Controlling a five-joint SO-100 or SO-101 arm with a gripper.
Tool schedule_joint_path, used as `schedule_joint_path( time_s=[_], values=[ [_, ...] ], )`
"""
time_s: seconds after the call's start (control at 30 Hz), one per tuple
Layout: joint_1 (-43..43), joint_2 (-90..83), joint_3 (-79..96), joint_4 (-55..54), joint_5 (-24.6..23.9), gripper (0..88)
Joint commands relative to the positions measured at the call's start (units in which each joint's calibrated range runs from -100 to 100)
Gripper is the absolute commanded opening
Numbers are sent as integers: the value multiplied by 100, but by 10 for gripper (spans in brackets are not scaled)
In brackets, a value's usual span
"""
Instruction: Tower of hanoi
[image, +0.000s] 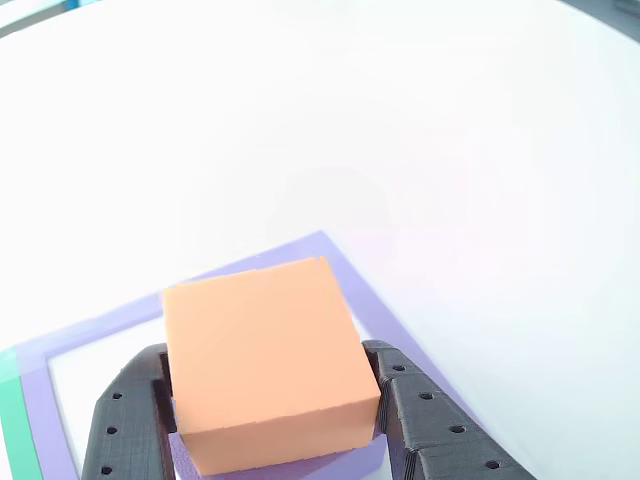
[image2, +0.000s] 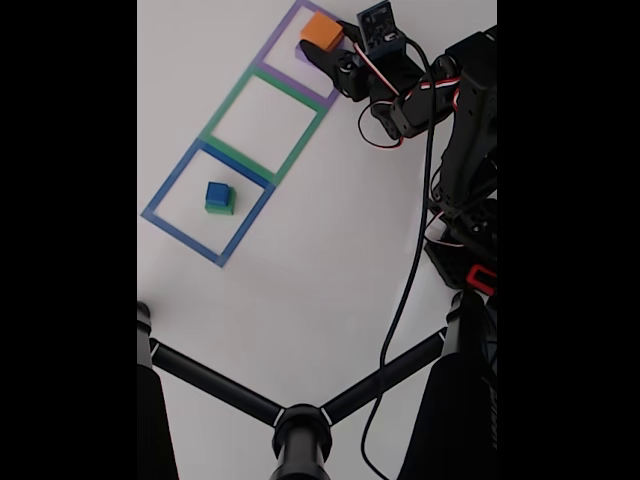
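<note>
Fixed view: small matte blue square block (image2: 217, 191) already sits on the green one (image2: 221, 207) at about 9 o'clock, inside the blue taped outline (image2: 161, 192). Up at 12, the black claw (image2: 322, 52) pinches the orange plastic block (image2: 322, 31) over the purple block (image: 270, 466). Roughly early-to-midway, I'd guess.

Bright white table (image2: 330, 260) with a black tripod (image2: 300, 425) below
</note>
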Motion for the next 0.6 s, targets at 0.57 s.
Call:
schedule_joint_path(
  time_s=[0.57],
  values=[
    [-220, -522, 152, 63, 0, 124]
  ],
)
